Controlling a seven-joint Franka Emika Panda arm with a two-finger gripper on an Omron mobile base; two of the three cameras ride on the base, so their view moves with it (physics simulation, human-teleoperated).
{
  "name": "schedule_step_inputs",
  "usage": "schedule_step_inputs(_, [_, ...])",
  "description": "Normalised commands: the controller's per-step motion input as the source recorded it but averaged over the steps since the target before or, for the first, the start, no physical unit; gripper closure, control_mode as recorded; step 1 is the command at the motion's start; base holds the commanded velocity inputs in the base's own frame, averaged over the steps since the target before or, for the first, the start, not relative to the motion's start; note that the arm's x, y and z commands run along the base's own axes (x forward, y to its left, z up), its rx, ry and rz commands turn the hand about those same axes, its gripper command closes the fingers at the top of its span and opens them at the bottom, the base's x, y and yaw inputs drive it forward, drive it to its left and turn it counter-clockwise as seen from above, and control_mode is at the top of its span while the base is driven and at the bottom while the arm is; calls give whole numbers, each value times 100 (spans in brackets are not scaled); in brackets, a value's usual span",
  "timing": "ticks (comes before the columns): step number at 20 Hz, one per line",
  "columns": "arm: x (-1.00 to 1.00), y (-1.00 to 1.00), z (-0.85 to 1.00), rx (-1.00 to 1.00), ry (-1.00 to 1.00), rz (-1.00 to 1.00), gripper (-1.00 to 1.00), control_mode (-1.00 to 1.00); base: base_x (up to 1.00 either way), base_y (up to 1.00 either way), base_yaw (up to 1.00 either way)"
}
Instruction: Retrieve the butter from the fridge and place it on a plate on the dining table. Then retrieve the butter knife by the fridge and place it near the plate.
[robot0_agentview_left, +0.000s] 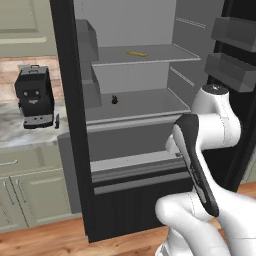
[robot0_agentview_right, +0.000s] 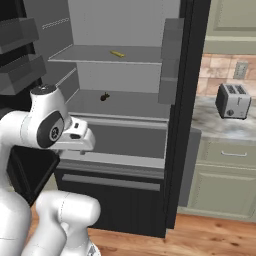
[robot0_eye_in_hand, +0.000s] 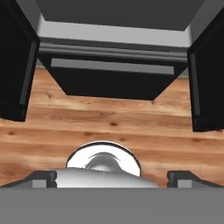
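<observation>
a glossy white arm (robot0_agentview_left: 210, 150) with dark joints folds in the foreground before the open fridge (robot0_agentview_left: 135, 125), its gripper (robot0_eye_in_hand: 112, 177) pointed down at the plank wood floor (robot0_eye_in_hand: 109, 127), the two small dark fingertips (robot0_eye_in_hand: 41, 178) set wide apart at the bottom of the hand view with nothing between them. below the gripper, warm brown boards run crosswise, and toward 12 o'clock in that view the fridge's black bottom drawer (robot0_eye_in_hand: 111, 81) shows a flat grey bar handle, flanked by the two swung-out black doors.

beyond the arm, the fridge stands tall and matte black outside, smooth pale grey inside, with boxy grey door bins (robot0_agentview_left: 232, 65) on the right door. on the lower shelf (robot0_agentview_left: 135, 107) sits a tiny dark lump (robot0_agentview_left: 114, 100), near the middle. on the upper shelf (robot0_agentview_left: 140, 54), at about 12 o'clock from the lump and farther back, lies the butter (robot0_agentview_left: 136, 53): a thin, flat yellow stick, lying flat with its long axis running roughly left to right along the shelf, slightly angled, one end toward the back left.

at 9 o'clock from the fridge, a veined marble tabletop (robot0_agentview_left: 20, 132) over pale green cabinets carries a blocky black coffee machine (robot0_agentview_left: 34, 97), with the butter knife (robot0_agentview_left: 57, 121), a slim dark sliver, just beside it, its long axis running roughly front to back. at 3 o'clock, in the right base view, a boxy silver toaster (robot0_agentview_right: 233, 100) stands before a brick-tile wall.
</observation>
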Motion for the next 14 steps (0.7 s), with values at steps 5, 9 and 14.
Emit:
schedule_step_inputs(5, [-9, 0, 0, -3, 0, 0, -100, -100, 0, 0, 0])
schedule_step_inputs(9, [0, 0, 0, 0, 0, 0, -100, -100, 0, 0, 0])
schedule_step_inputs(14, [34, -11, 0, 0, 0, 0, -100, -100, 0, 0, 0])
